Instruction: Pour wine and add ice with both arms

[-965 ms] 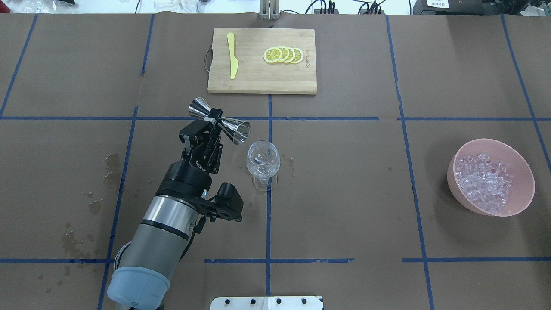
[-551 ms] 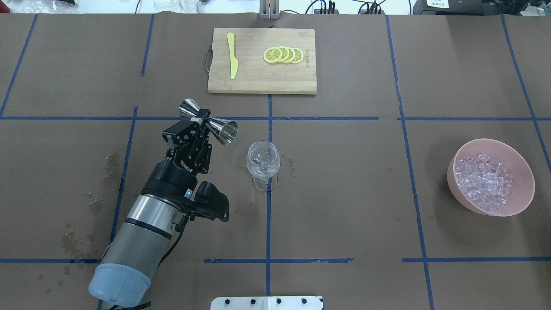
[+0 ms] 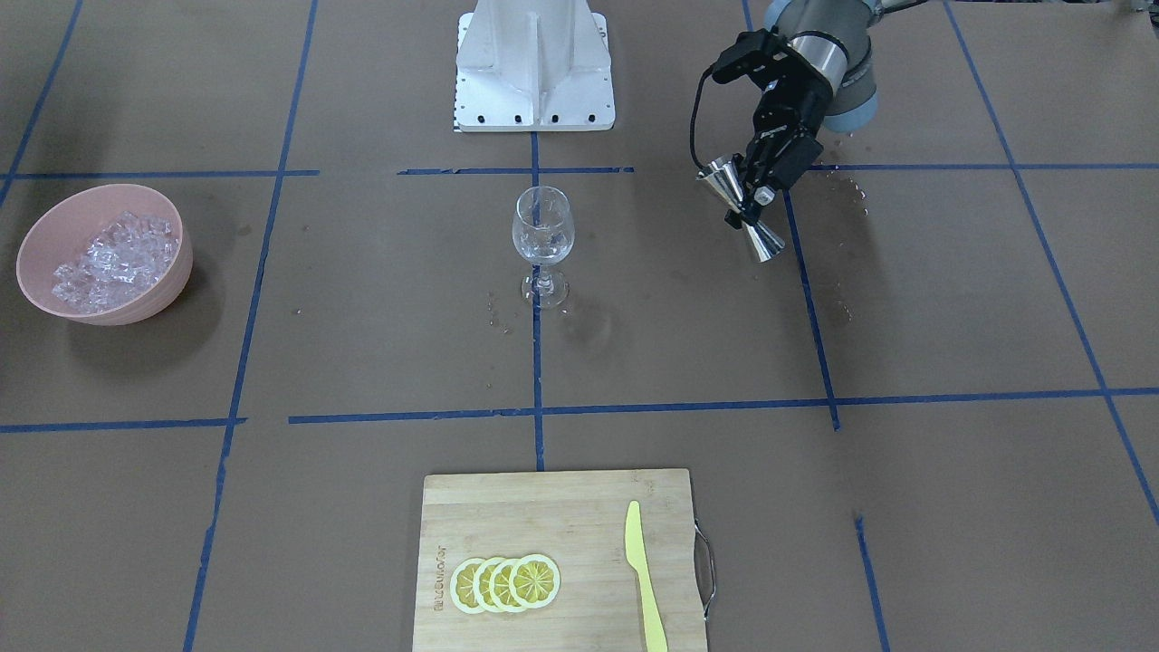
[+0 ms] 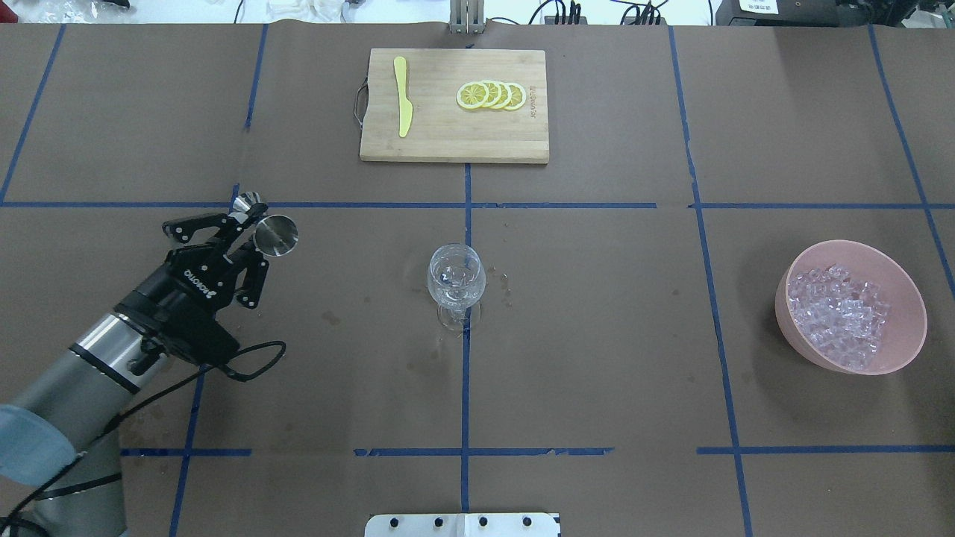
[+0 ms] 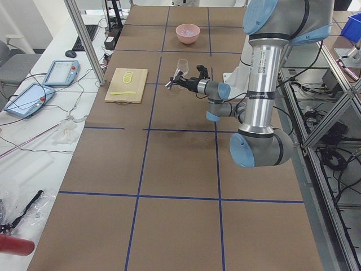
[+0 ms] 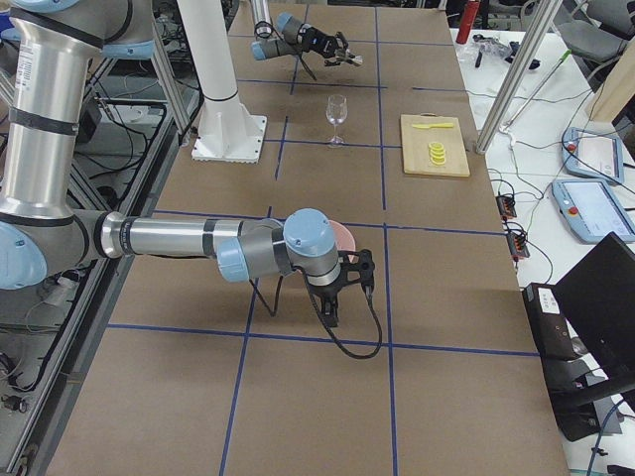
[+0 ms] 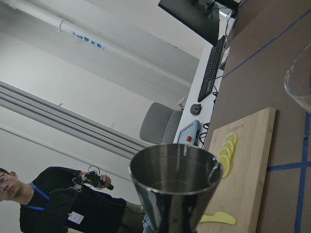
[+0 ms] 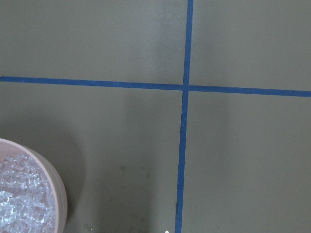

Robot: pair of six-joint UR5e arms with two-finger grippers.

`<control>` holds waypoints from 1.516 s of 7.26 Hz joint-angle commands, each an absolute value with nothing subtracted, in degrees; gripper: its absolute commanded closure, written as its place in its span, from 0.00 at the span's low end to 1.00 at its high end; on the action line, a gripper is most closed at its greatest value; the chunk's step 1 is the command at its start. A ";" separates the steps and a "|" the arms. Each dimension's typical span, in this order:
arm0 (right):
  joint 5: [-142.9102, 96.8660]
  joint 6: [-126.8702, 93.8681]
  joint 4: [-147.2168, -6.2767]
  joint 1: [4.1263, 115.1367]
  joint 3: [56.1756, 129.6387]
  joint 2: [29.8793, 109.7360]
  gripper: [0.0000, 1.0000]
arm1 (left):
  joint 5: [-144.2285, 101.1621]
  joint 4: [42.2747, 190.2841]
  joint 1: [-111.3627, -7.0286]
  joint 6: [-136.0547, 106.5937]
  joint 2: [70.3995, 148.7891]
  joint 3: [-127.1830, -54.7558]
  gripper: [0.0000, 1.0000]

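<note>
A pink bowl (image 8: 62, 204) of ice (image 8: 19, 200) — lower left corner.

A wide stretch of brown table paper (image 4: 358, 253) is left open between the left pincer (image 4: 254, 224), closed on a steel double-cone measuring cup (image 4: 276, 235), and the clear stemmed wine glass (image 4: 456, 277) to its right. A bamboo cutting board (image 4: 453, 145) is set well ahead of it.

pink bowl (image 8: 59, 190) cut off at edge, wine glass (image 7: 301, 88) likewise

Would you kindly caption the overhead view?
Left gripper grips a jigger, clear of the wine glass; ice sits in the pink bowl.
</note>
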State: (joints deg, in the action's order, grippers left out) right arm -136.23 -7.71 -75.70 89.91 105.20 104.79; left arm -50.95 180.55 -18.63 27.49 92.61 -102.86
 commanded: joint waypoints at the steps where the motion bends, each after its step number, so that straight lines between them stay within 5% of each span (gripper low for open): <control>1: -136.23 -7.56 -75.67 89.91 105.29 105.12 0.00 | -59.05 191.96 -22.06 20.94 77.87 -102.06 1.00; 4: -136.23 -7.65 -75.67 89.91 105.29 105.12 0.00 | -59.15 200.05 -22.24 9.16 73.57 -99.68 1.00; 7: -136.23 -7.73 -75.67 89.91 105.29 105.12 0.00 | -66.78 190.76 -21.80 -34.16 74.44 -99.31 1.00; 11: -136.23 -7.73 -75.67 89.91 105.38 105.29 0.00 | -54.44 185.01 -21.10 -50.15 75.23 -94.94 1.00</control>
